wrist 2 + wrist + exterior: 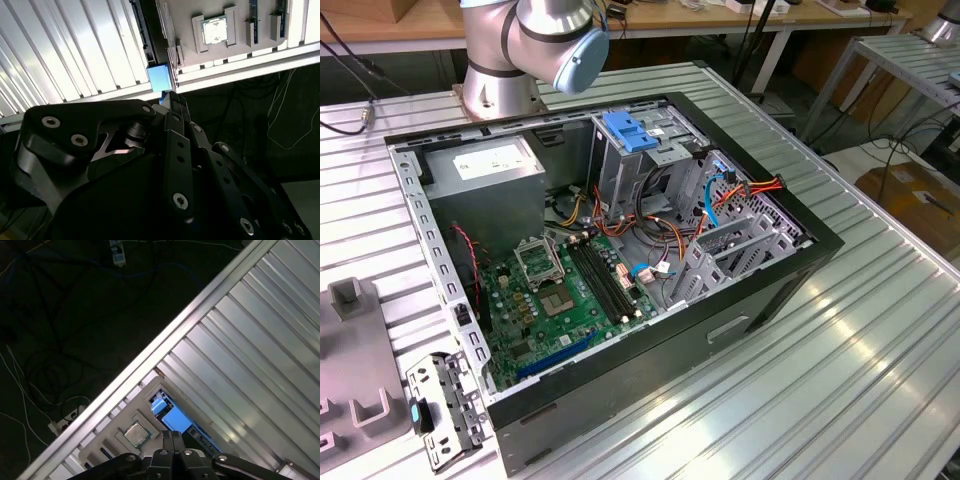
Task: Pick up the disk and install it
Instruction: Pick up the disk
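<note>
Running along table ribs (260,340), disk (172,417) long axis — blue end nr gripper (172,436).

Cable tangle (660,235) inside open case (620,378)

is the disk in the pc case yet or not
Out. In both wrist views the disk sits by the grey tray on the ribbed table, near the gripper, not inside the case.

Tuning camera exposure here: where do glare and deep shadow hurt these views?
Exterior view: glare streaks the ribbed aluminium table. Second wrist view: the table is washed out white, the black hand nearly a silhouette. First wrist view: the floor beyond the table is almost black; the disk's blue plastic frame reads bright.
</note>
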Tool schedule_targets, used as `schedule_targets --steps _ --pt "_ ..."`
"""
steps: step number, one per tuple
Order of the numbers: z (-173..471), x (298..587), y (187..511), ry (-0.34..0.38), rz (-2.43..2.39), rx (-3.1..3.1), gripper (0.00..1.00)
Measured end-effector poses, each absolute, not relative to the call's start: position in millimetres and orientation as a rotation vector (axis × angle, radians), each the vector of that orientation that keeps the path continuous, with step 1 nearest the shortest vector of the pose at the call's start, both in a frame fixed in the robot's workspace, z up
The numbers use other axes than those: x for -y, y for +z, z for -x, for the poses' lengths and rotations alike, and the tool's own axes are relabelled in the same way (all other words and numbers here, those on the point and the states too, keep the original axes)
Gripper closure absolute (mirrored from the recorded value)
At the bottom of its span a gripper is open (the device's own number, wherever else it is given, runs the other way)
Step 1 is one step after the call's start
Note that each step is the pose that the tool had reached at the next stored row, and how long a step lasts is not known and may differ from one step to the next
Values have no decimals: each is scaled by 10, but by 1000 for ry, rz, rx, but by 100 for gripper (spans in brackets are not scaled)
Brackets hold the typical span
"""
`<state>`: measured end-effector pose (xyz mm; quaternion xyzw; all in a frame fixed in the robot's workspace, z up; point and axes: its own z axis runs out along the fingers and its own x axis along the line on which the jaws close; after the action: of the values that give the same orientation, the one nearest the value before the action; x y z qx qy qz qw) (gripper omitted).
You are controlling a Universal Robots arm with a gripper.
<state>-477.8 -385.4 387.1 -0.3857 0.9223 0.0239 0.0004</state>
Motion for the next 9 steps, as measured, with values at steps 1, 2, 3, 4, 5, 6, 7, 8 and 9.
schedule_targets --steps 1,2,3,4,5,6,7,8,9 --pt "4779 3854 3871 75 1239 -2886 89" --pt "4779 3854 3871 75 1265 -2875 89" --pt "4778 3854 3871 75 1298 -2861 89" --pt "4779 3854 3871 75 1324 -2849 89" --pt "4778 3855 3871 75 1359 -2833 89" --pt "4778 3854 3871 75 1385 -2821 89" --pt "4778 3855 3870 75 1430 -2799 89" --pt "4778 3855 3869 74 1455 -2787 89" --pt "4778 3855 3869 73 1482 -2775 89"
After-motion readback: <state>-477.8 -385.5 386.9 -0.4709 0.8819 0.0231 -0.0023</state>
